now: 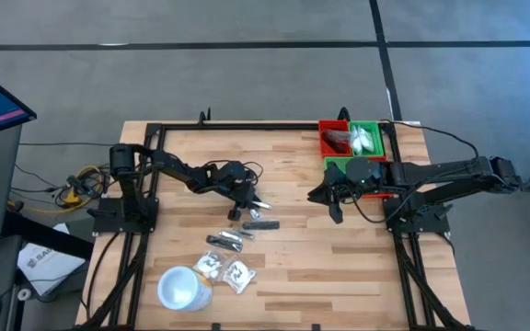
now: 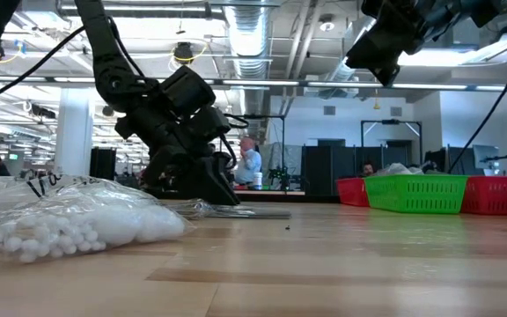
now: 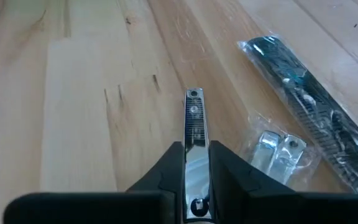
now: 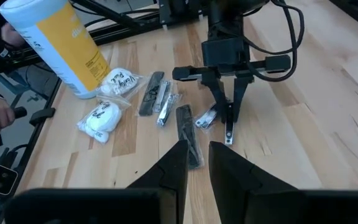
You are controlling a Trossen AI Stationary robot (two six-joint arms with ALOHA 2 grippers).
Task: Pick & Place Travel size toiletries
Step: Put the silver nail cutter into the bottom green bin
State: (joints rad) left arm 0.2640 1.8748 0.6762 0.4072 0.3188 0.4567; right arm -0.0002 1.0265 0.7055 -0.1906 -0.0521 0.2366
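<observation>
Partly hidden, the nail clipper sits pinched in the left claw.

Little can be read. The clear sachet beside the yellow-labelled container bears dark handwriting-like script, possibly a brand name, too small to make out. The container's yellow label carries fine print lines, illegible. Dark lettering on the sachet in the low view is also unreadable.
</observation>
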